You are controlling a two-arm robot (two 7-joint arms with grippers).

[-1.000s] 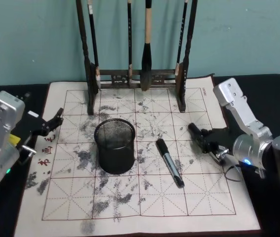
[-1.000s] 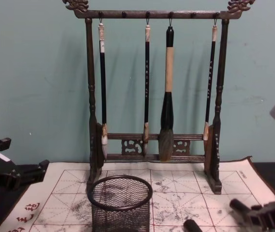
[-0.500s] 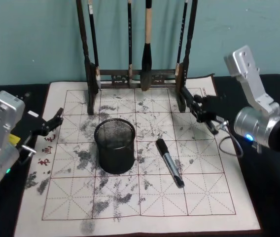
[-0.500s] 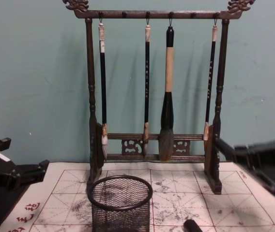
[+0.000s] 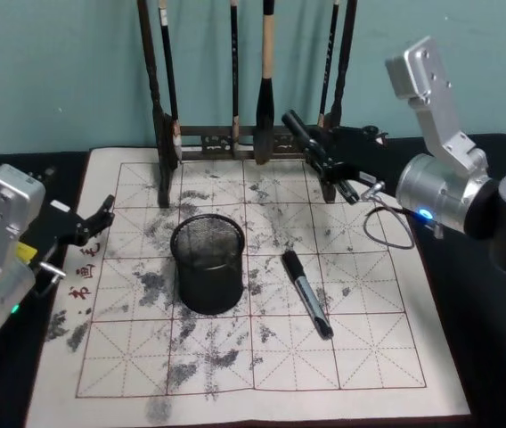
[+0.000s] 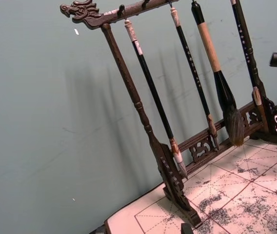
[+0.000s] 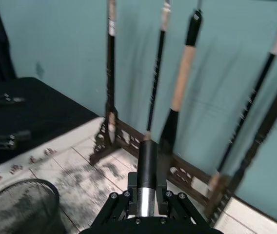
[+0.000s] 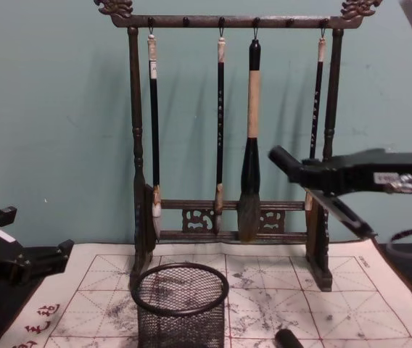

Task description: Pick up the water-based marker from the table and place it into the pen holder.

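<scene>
Your right hand [image 5: 321,157] has lifted off the right edge of the paper mat [image 5: 369,357] and swung up and inward. It now hangs in the air before the right post of the brush rack [image 5: 338,89], fingers closed on a marker. The other marker [image 5: 306,292] has not moved: it lies flat on the mat just right of the pen holder [image 5: 207,263], apart from it. Your left hand [image 5: 97,221] stays parked at the mat's left edge, fingers apart.
</scene>
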